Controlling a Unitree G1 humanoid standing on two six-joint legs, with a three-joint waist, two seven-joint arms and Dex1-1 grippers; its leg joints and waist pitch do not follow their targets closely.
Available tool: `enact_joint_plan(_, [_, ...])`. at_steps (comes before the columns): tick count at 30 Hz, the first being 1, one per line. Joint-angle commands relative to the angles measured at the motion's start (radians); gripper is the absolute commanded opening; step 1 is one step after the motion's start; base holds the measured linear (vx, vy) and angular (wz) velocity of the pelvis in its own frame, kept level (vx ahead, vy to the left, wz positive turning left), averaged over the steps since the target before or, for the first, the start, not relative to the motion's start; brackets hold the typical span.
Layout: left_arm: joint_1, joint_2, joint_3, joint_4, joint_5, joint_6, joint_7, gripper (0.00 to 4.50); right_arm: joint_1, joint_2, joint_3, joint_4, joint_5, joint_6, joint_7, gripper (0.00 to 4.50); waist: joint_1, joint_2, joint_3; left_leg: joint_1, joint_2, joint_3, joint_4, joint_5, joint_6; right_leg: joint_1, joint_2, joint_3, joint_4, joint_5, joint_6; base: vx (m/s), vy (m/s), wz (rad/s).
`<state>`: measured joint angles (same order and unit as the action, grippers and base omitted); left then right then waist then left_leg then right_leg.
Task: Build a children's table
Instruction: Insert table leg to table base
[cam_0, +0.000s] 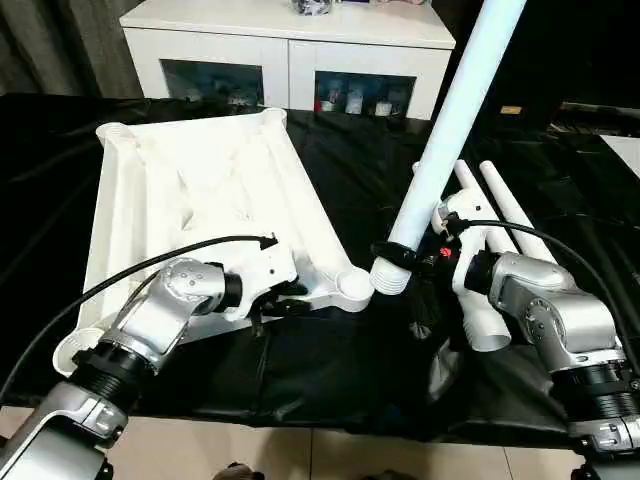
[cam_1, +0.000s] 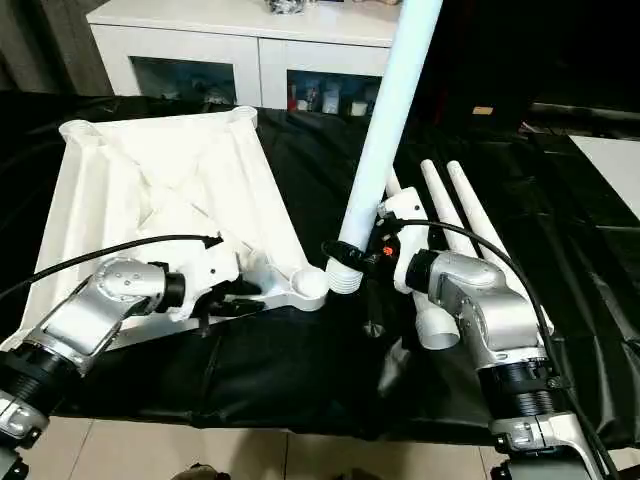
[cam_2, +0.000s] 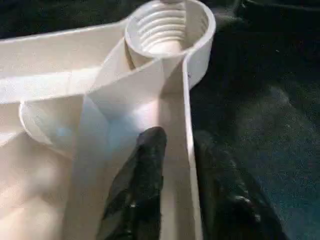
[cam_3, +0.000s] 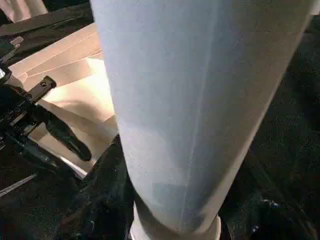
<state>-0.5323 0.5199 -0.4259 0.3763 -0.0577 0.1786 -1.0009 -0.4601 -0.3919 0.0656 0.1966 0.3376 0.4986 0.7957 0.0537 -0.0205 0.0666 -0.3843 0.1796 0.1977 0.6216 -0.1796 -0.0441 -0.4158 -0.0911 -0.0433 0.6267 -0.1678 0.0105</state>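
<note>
Your left gripper (cam_2: 172, 187) pinched the tabletop (cam_0: 190, 190) rim at lower centre, beside the corner socket (cam_0: 353, 287). Your right gripper (cam_0: 425, 262) clamped a leg (cam_0: 450, 125) almost upright just right of that socket; you needed its threaded end squarely over the socket before twisting.

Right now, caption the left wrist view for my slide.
Left pincer straddling the tabletop rim beside its threaded corner socket.

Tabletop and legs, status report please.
Left gripper jaws straddle the tabletop rim by the corner socket. Right gripper holds a leg upright beside that socket. Spare legs lie right.
</note>
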Motion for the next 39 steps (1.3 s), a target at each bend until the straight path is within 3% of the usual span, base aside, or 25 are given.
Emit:
enact_joint_plan(1, [0.021,0.026,0.017,-0.019,-0.013,0.05,-0.037,0.82,-0.019,-0.012,-0.001,-0.02,-0.009,-0.012,0.012,1.86,0.003,0.011,-0.072,0.026,0.045,-0.029,-0.093,-0.347,-0.055,0.036,-0.051,0.036,-0.082,-0.341,-0.203,0.0,0.0,0.0])
enact_joint_plan(7, [0.056,0.047,0.044,-0.067,-0.035,0.079,-0.038,0.26,-0.026,-0.011,0.001,-0.014,-0.011,-0.014,0.017,1.86,0.006,0.011,-0.072,0.028,0.047,-0.028,-0.094,-0.341,-0.053,0.034,-0.049,0.037,-0.08,-0.305,-0.216,0.0,0.0,0.0])
enact_joint_plan(10, [0.07,0.029,0.059,-0.078,-0.037,0.08,-0.022,0.04,-0.032,-0.009,0.003,-0.009,-0.01,-0.014,0.02,1.86,0.002,0.004,-0.074,0.022,0.045,-0.026,-0.093,-0.312,-0.044,0.039,-0.048,0.037,-0.075,-0.269,-0.221,0.0,0.0,0.0])
enact_joint_plan(15, [0.069,-0.012,0.06,-0.076,-0.031,0.061,0.004,0.0,-0.045,-0.002,0.007,-0.006,-0.006,-0.015,0.027,1.86,0.002,0.003,-0.072,0.023,0.045,-0.023,-0.091,-0.305,-0.034,0.039,-0.05,0.039,-0.079,-0.29,-0.219,0.0,0.0,0.0])
enact_joint_plan(18, [0.08,-0.026,0.051,-0.11,-0.034,0.079,-0.004,0.0,-0.065,0.008,-0.01,-0.033,0.038,0.031,0.042,1.86,0.001,0.006,-0.072,0.026,0.045,-0.025,-0.092,-0.316,-0.035,0.037,-0.05,0.039,-0.082,-0.324,-0.208,0.0,0.0,0.0])
enact_joint_plan(24, [0.103,-0.037,0.02,-0.185,-0.022,0.105,-0.012,0.0,-0.075,-0.025,0.019,-0.052,0.058,0.086,0.116,1.86,0.007,0.008,-0.076,0.025,0.048,-0.023,-0.09,-0.272,-0.025,0.039,-0.047,0.039,-0.074,-0.238,-0.227,0.0,0.0,0.0])
enact_joint_plan(25, [0.114,-0.045,0.013,-0.218,-0.023,0.123,-0.01,0.0,-0.064,-0.041,0.043,-0.053,0.043,0.091,0.135,1.86,0.009,0.002,-0.075,0.023,0.047,-0.021,-0.089,-0.262,-0.02,0.041,-0.048,0.039,-0.073,-0.232,-0.231,0.0,0.0,0.0])
enact_joint_plan(26, [0.115,-0.046,0.013,-0.222,-0.023,0.126,-0.009,0.0,-0.064,-0.042,0.047,-0.051,0.04,0.092,0.136,1.86,0.01,0.004,-0.075,0.023,0.047,-0.021,-0.089,-0.257,-0.018,0.041,-0.048,0.039,-0.073,-0.232,-0.231,0.0,0.0,0.0])
enact_joint_plan(29, [0.123,-0.056,0.013,-0.249,-0.021,0.142,0.002,0.0,-0.062,-0.053,0.076,-0.028,0.014,0.097,0.139,1.86,0.01,-0.001,-0.072,0.023,0.047,-0.021,-0.09,-0.278,-0.022,0.039,-0.049,0.039,-0.079,-0.29,-0.216,0.0,0.0,0.0])
enact_joint_plan(30, [0.125,-0.058,0.015,-0.257,-0.016,0.151,0.004,0.0,-0.066,-0.063,0.091,-0.009,-0.01,0.086,0.135,1.86,0.008,-0.01,-0.071,0.023,0.047,-0.021,-0.09,-0.285,-0.023,0.038,-0.05,0.04,-0.083,-0.318,-0.207,0.0,0.0,0.0])
enact_joint_plan(32, [0.131,-0.049,0.013,-0.267,-0.003,0.15,0.003,0.0,-0.067,-0.064,0.088,-0.001,-0.004,0.103,0.138,1.86,0.009,-0.005,-0.069,0.022,0.047,-0.024,-0.09,-0.294,-0.025,0.038,-0.053,0.041,-0.087,-0.362,-0.191,0.0,0.0,0.0])
enact_joint_plan(34, [0.137,-0.046,0.016,-0.275,-0.003,0.155,0.003,0.0,-0.066,-0.07,0.091,0.003,-0.007,0.102,0.145,1.86,0.007,-0.01,-0.067,0.022,0.047,-0.024,-0.091,-0.305,-0.025,0.035,-0.051,0.04,-0.089,-0.383,-0.181,0.0,0.0,0.0])
enact_joint_plan(39, [0.144,-0.045,0.018,-0.292,0.0,0.172,0.003,0.0,-0.065,-0.073,0.104,0.039,-0.018,0.099,0.153,1.86,0.007,-0.007,-0.069,0.022,0.047,-0.024,-0.091,-0.295,-0.023,0.035,-0.051,0.04,-0.086,-0.362,-0.186,0.0,0.0,0.0])
